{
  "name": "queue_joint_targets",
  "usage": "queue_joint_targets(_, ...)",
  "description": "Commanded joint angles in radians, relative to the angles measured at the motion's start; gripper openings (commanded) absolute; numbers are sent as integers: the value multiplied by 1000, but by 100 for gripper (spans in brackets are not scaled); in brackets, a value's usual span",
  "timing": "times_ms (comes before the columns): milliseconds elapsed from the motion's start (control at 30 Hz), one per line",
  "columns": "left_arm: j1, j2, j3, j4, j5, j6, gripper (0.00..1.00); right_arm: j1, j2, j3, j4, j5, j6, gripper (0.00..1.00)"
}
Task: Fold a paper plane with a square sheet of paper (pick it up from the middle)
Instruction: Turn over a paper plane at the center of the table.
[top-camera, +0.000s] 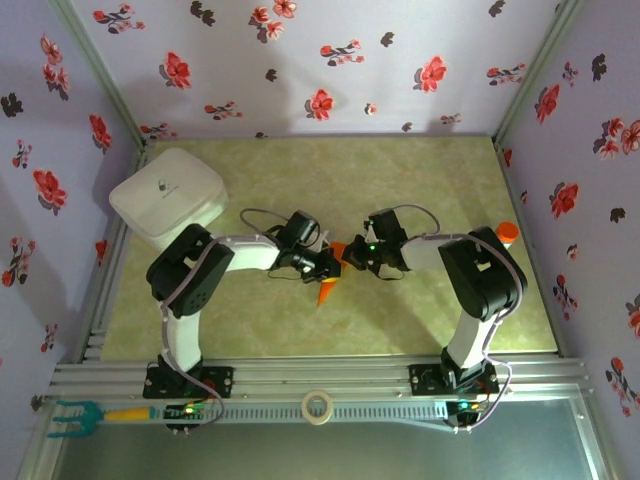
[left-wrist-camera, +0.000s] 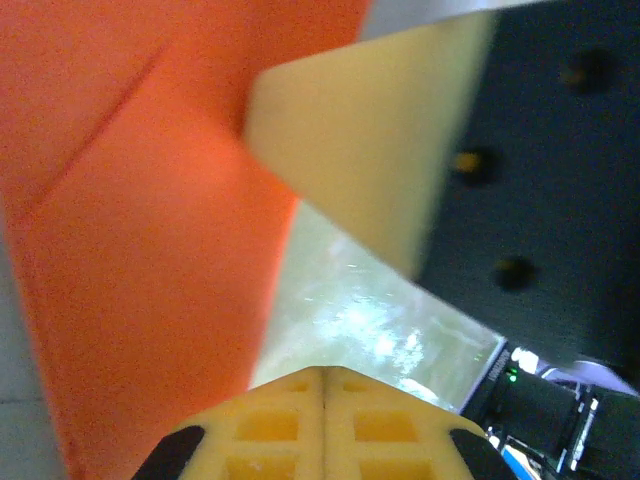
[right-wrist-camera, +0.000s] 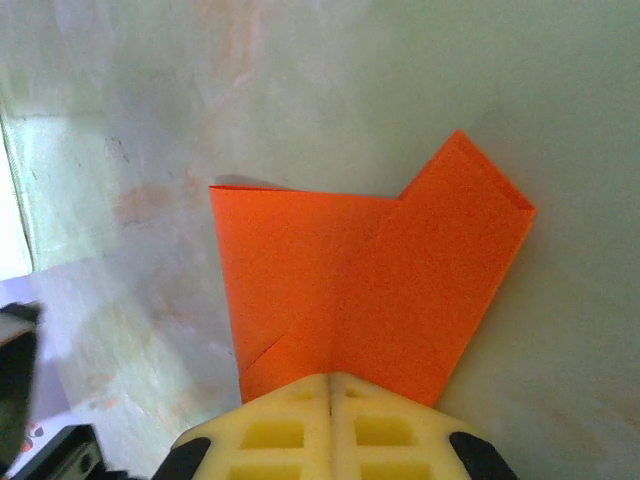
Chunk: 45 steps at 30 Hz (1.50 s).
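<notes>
Paper (right-wrist-camera: 370, 290) sat pinched in the right gripper (right-wrist-camera: 330, 380), probably steadying it for creasing; left gripper (left-wrist-camera: 325, 374) was shut alongside, grip unclear.

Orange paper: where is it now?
Top external view: the orange paper is at the centre of the table, between the left claw and right claw. Right wrist view: right claw pinches its near edge.

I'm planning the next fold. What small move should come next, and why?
Probably a slight lift by the right gripper, shut on an edge of the partly folded orange paper, to test the hold. The left gripper is shut beside the paper, but its grip is unclear.
</notes>
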Motion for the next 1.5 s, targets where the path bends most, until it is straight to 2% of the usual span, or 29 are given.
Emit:
queue_joint_targets(0, -6, 10, 24, -150, -47, 23, 3, -7, 19, -20, -50, 34, -8, 0)
queue_joint_targets(133, -11, -21, 21, -284, -95, 94, 4, -8, 26, -20, -55, 38, -11, 0)
queue_joint_targets(400, -19, -92, -41, -441, -89, 210, 8, -13, 26, -18, -59, 39, -14, 0)
queue_joint_targets(667, -25, -189, -117, -455, -109, 218, 8, -14, 22, -17, -56, 34, -12, 0)
queue_joint_targets(800, -24, -278, -111, -415, -166, 226, 4, -13, 3, -3, -37, 1, -11, 1)
queue_joint_targets(933, -12, -318, -75, -394, -234, 246, 4, -13, -45, 12, -48, 0, -13, 2)
queue_joint_targets(1000, 0, -331, -64, -378, -281, 238, 9, -13, -74, 22, -84, 9, -20, 2)
queue_joint_targets(1200, 34, -356, -55, -324, -350, 214, 8, -13, -152, 1, -144, 46, -30, 4)
queue_joint_targets(1367, 44, -332, -21, -349, -354, 247, 9, -13, -194, -36, -146, 69, -13, 4)
queue_joint_targets(1467, 55, -315, -24, -333, -354, 218, 10, -13, -216, -58, -148, 78, -1, 4)
